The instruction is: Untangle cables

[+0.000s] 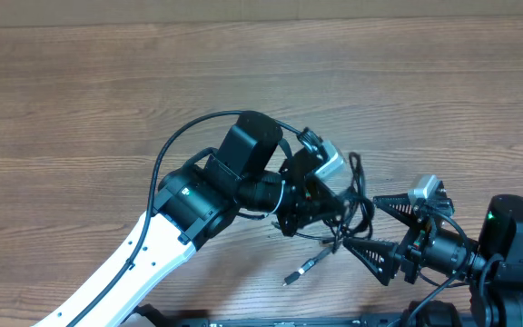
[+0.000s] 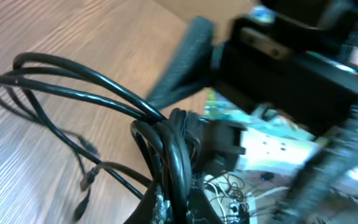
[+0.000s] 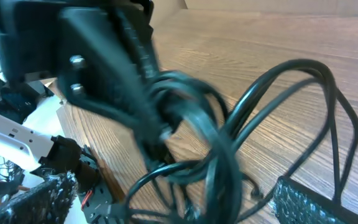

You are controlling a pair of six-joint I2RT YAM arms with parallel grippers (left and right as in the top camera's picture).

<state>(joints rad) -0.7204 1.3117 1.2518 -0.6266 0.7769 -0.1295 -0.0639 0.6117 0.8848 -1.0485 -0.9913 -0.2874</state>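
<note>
Overhead shows the table (image 1: 243, 82) with everything crowded by its near edge. The left gripper (image 1: 327, 202) is clamped shut on the cables (image 1: 360, 193), which are bunched between the two arms. The right gripper (image 1: 381, 229) gapes wide, holding nothing. Looks like the pull-apart step to me: right should pinch one loop, maybe near the loose plug (image 1: 300, 271), and draw it toward the bare far side.

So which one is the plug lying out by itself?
Find the white left arm on the wooden table. Just past its tip sits a black knot of cables. One plug end trails out toward the robot's side, the only silver-tipped bit lying alone.
</note>
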